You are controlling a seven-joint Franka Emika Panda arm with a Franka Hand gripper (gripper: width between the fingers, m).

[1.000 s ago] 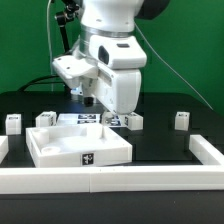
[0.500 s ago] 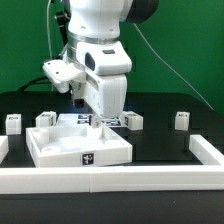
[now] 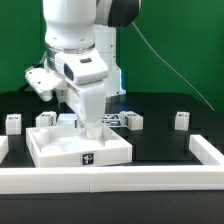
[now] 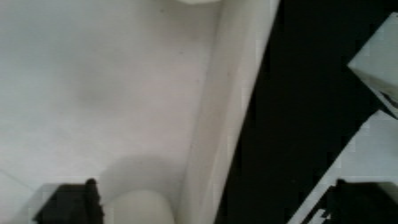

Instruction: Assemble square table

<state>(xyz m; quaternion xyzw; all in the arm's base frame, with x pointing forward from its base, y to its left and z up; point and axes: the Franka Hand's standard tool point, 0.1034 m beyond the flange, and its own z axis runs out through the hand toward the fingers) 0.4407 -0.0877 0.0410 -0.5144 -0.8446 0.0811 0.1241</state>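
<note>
The square table's top (image 3: 60, 146) is a white tray with a raised rim and a tag on its front wall, lying front left of centre. Small white tagged legs stand apart behind it: two at the exterior view's left (image 3: 14, 122) (image 3: 46, 118), one near the middle (image 3: 132, 121), one at the right (image 3: 181, 120). My gripper (image 3: 87, 126) hangs low over the top's far rim. In the wrist view the gripper (image 4: 214, 205) is open, its dark fingertips (image 4: 71, 205) on either side of the rim (image 4: 222, 100), one over the tray floor, one over the black table. Nothing is held.
The marker board (image 3: 108, 117) lies flat behind the top. Long white border rails run along the front (image 3: 110, 181) and the exterior view's right (image 3: 206, 150). The arm's white body hides part of the back. A blurred white piece (image 4: 377, 70) shows beyond the rim in the wrist view.
The arm has swung toward the exterior view's left and come down over the top's far rim. The jaws have stayed open and the parts have not moved.
</note>
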